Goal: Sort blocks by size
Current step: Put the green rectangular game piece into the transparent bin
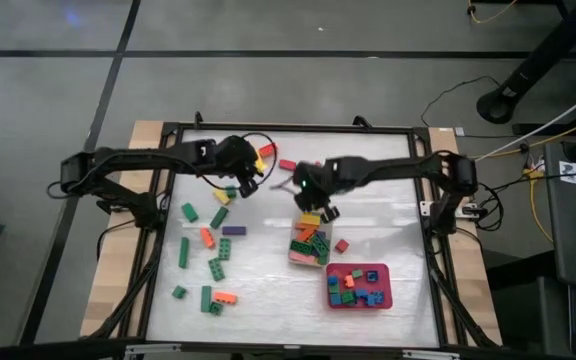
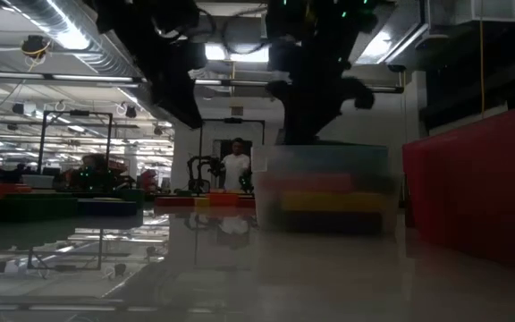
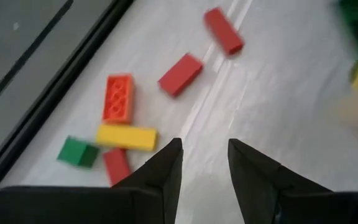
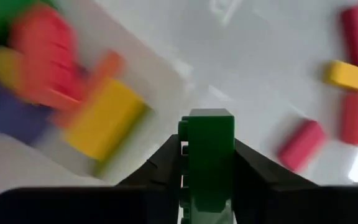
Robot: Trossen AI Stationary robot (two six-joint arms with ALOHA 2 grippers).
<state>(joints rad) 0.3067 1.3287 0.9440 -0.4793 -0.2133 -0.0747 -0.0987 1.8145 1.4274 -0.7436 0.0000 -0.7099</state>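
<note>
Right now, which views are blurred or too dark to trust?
Right wrist view: the green block in the right tool is sharp; the clear tub is smeared. Low view: dim, backlit, arms silhouetted. Left wrist view: sharp except one corner. High view: clear, mild glare.

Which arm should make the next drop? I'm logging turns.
Probably the right: the right gripper is shut on a green block by the clear tub. The left gripper holds nothing.

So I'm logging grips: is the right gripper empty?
No, the right gripper is shut on a green block clamped between its fingers.
</note>
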